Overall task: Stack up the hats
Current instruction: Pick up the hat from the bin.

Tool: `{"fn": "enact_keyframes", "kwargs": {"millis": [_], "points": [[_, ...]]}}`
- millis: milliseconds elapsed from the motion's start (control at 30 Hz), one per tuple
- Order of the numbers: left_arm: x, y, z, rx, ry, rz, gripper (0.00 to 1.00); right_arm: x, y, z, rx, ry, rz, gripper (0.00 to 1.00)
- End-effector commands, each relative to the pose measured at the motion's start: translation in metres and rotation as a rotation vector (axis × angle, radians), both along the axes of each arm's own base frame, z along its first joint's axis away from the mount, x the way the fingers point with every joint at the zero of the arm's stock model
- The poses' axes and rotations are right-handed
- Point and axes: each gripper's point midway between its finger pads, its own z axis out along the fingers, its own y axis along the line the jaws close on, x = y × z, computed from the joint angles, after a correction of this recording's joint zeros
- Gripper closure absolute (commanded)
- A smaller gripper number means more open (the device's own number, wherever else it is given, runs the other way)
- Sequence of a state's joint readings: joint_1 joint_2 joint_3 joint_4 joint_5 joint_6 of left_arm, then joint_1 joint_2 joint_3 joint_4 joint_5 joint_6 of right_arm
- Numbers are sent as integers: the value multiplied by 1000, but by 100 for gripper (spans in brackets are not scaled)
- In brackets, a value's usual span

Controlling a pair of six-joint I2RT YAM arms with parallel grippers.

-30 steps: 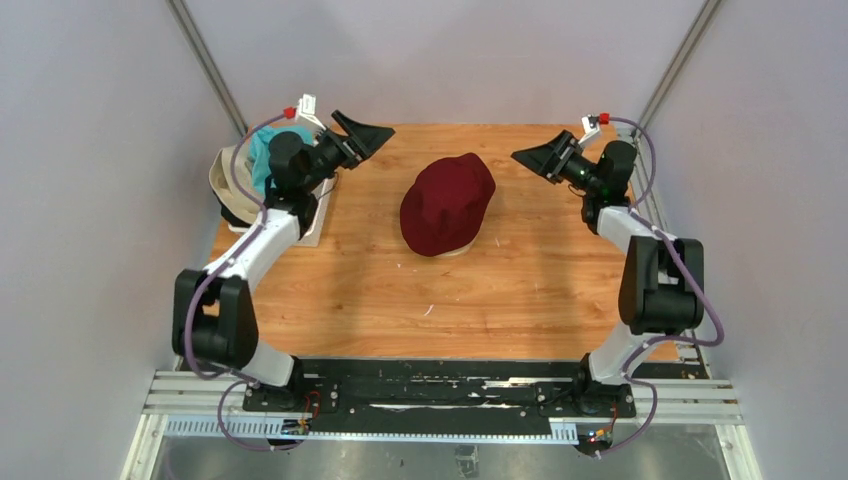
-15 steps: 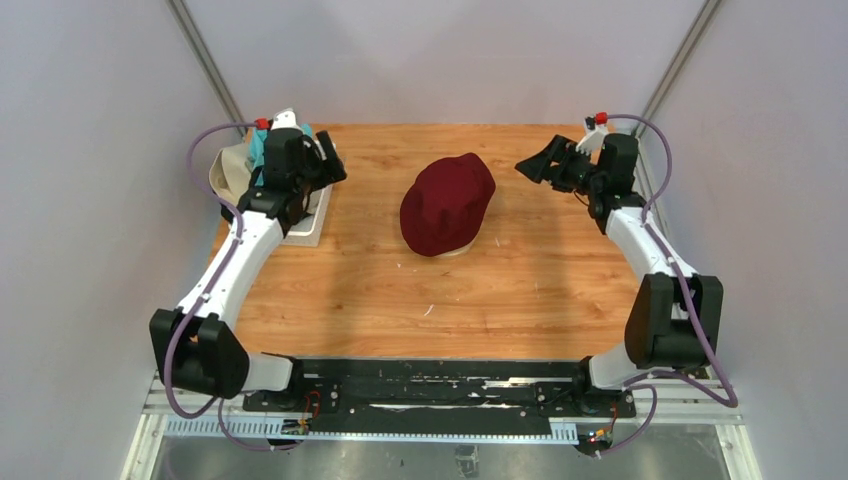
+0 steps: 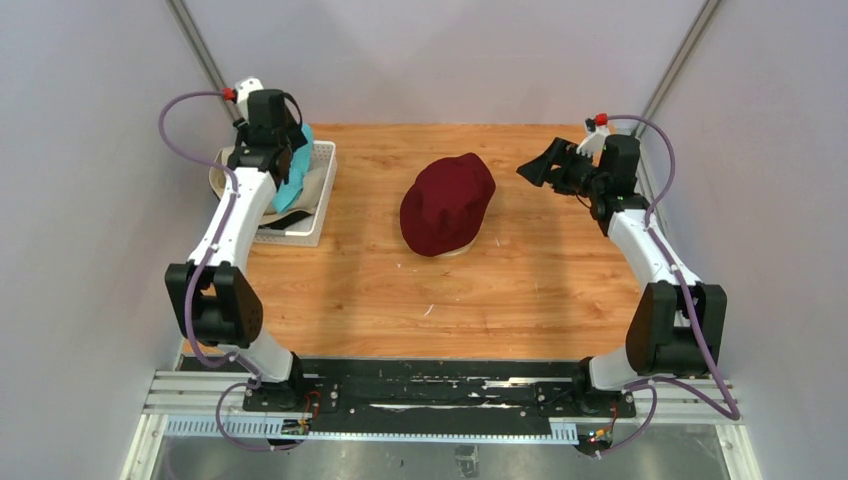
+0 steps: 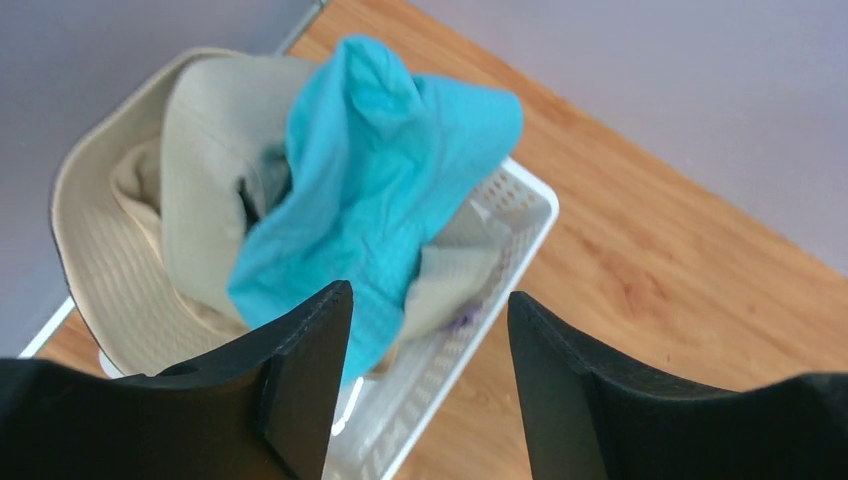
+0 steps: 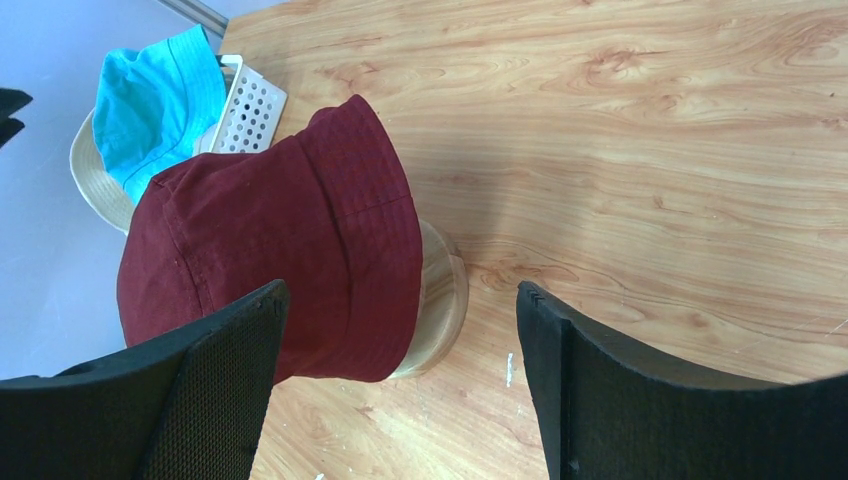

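We see one hat done so far. The maroon hat (image 3: 447,203) sits in the middle of the counter (image 3: 500,290), on top of the wooden stand (image 5: 440,300). A bit of the stand peeks out under its brim. It has not moved in the last second.

What has changed is the left tool (image 4: 428,300). A second ago it pointed in toward the middle of the top picture. Now it has swung back to the upper left and hangs over the white basket (image 3: 320,190). Its two fingers stand apart and there is nothing between them. Right under it lies the teal hat (image 4: 370,190), on top of the pile. The beige hat (image 4: 130,230) is under that, with its brim hanging over the basket's edge.

The right tool (image 5: 400,290) has hardly moved. It waits in the upper right of the top picture, near the maroon hat but not touching it. Its fingers are spread wide and hold nothing.

We think this means the next hat is about to be picked. The teal one looks like the one, since it is on top and right below the left tool. The tool has to come down and pinch the cloth. It must be careful not to grab the beige hat too. Most of the stacking is not yet done.
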State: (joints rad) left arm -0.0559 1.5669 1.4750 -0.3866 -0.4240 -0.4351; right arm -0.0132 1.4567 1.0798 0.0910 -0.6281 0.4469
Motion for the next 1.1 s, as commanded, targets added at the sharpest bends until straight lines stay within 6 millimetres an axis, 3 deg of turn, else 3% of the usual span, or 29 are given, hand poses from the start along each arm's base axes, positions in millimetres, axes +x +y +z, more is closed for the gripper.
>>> {"fn": "enact_keyframes", "kwargs": {"millis": [0, 167, 367, 500, 800, 1067], "points": [[9, 43, -1, 17, 17, 133, 38, -6, 10, 23, -5, -60, 39, 16], [22, 74, -29, -25, 55, 183, 40, -6, 12, 24, 11, -64, 51, 17], [37, 94, -52, -43, 91, 190, 41, -6, 14, 23, 20, -64, 59, 16], [47, 99, -60, -61, 98, 186, 41, -6, 14, 22, 20, -63, 61, 17], [63, 106, -54, -49, 81, 180, 43, -6, 15, 20, 30, -58, 66, 16], [73, 105, -71, -94, 116, 151, 55, -7, 15, 21, 30, -61, 64, 17]]}}
